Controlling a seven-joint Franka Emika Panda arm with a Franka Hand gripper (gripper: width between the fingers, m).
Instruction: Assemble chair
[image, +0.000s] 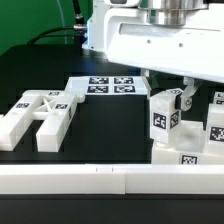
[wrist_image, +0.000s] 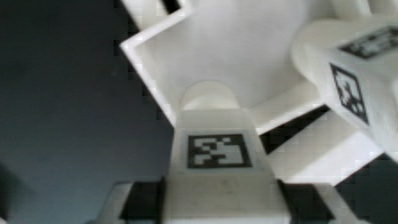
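Glossy white plastic is what you are dealing with. The chair parts look hard, stiff and light, so a firm squeeze should not bend or crack them. The smooth faces will probably slip, though, if you hold them by an edge or a corner. Take a part across two flat parallel sides, near its middle, so it does not swing when lifted.

Your gripper (wrist_image: 214, 205) is clenched on a narrow bar (wrist_image: 212, 120) with a square tag on the face toward the camera. The wrist view shows that bar running straight out between the fingers, squarely held as far as you can judge. Close by sits a rounded tagged block (wrist_image: 361, 75), and beyond both is a larger stepped piece (wrist_image: 196, 55). Whether the bar touches either, you cannot tell.

The exterior view gives you the layout instead. The arm (image: 150, 40) hangs over a cluster of tagged blocks (image: 163, 120) at the exterior view's right, on the black table (image: 100, 130). The H-frame (image: 40, 115) lies flat at the exterior view's left, well apart from the cluster, and the marker board (image: 105, 86) lies farther back between them. From there the fingers show at the top of the tall tagged block, so you can tell which piece is held. The H-frame, in turn, is absent from the wrist view.
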